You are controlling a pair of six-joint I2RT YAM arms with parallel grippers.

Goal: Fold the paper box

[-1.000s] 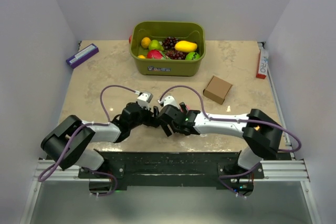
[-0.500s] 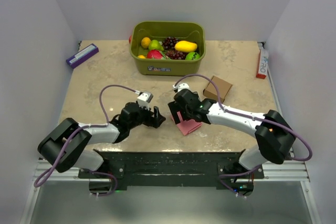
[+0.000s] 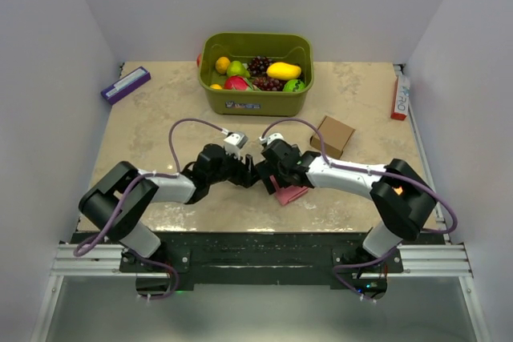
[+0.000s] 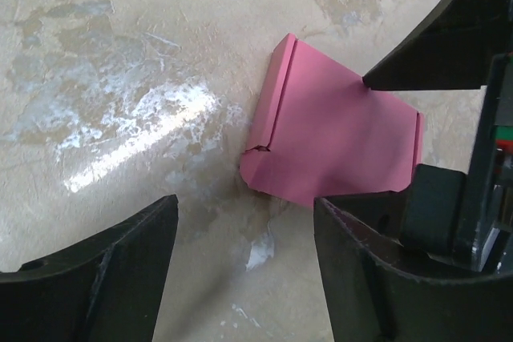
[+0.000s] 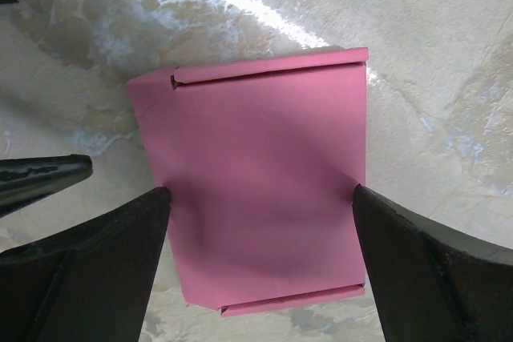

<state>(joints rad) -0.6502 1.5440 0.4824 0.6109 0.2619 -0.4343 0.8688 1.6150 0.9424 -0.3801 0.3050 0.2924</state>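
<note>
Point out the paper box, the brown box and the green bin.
paper box [image 5: 256, 174]: right wrist view, middle of face.
brown box [image 3: 332, 135]: top external view, top face.
green bin [image 3: 255, 98]: top external view, front wall.

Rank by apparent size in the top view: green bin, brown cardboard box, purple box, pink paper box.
1. green bin
2. brown cardboard box and purple box look alike; unranked
3. pink paper box shows smallest, right arm hiding part
</note>
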